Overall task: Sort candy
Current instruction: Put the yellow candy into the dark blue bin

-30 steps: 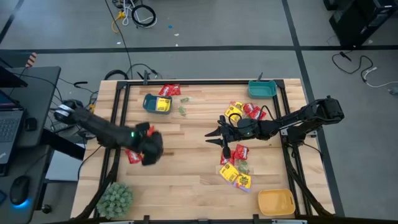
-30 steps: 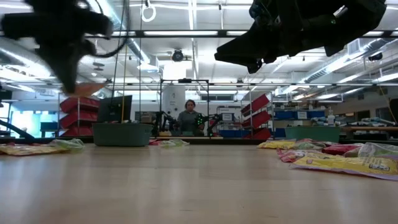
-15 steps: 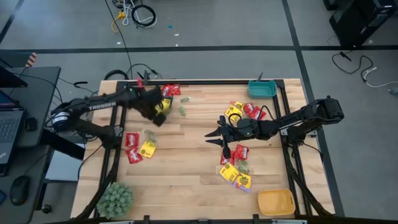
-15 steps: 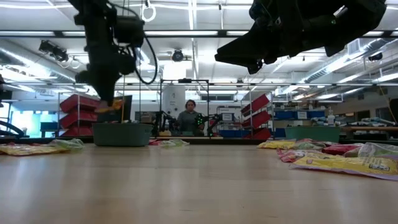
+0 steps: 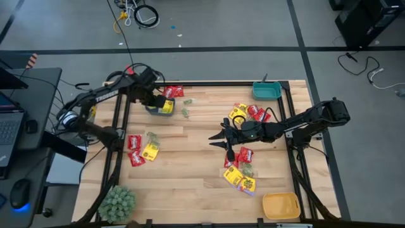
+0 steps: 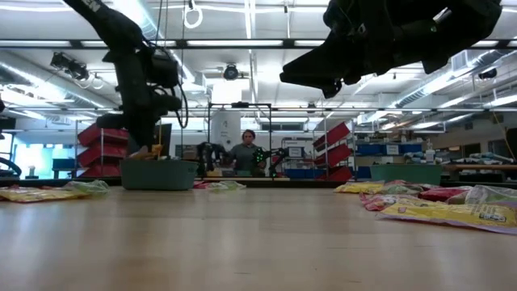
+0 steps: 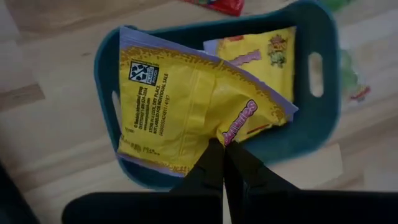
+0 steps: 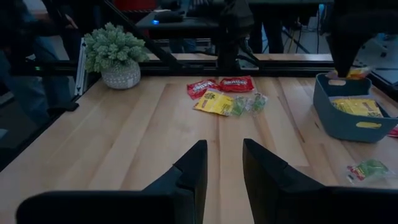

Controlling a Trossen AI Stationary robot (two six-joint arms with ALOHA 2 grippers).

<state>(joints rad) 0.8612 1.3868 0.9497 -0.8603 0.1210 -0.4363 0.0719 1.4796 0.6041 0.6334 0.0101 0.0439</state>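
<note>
Left gripper (image 7: 222,152) pinches a yellow candy packet (image 7: 186,106) over the teal bin (image 7: 323,118)

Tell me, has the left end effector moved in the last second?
Yes. The left end effector went from the table's near left part to above the teal bin.

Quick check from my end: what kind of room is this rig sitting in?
Likely a robotics lab or workshop: red storage bins on shelving, ceiling strip lights, and a person seated at another arm station beyond the table.

High view: overhead, facing straight down. Low view: table-top height, facing level across. Left wrist view: close above the teal bin (image 7: 323,124), which all 4 views share. Right wrist view: faces across the table.
</note>
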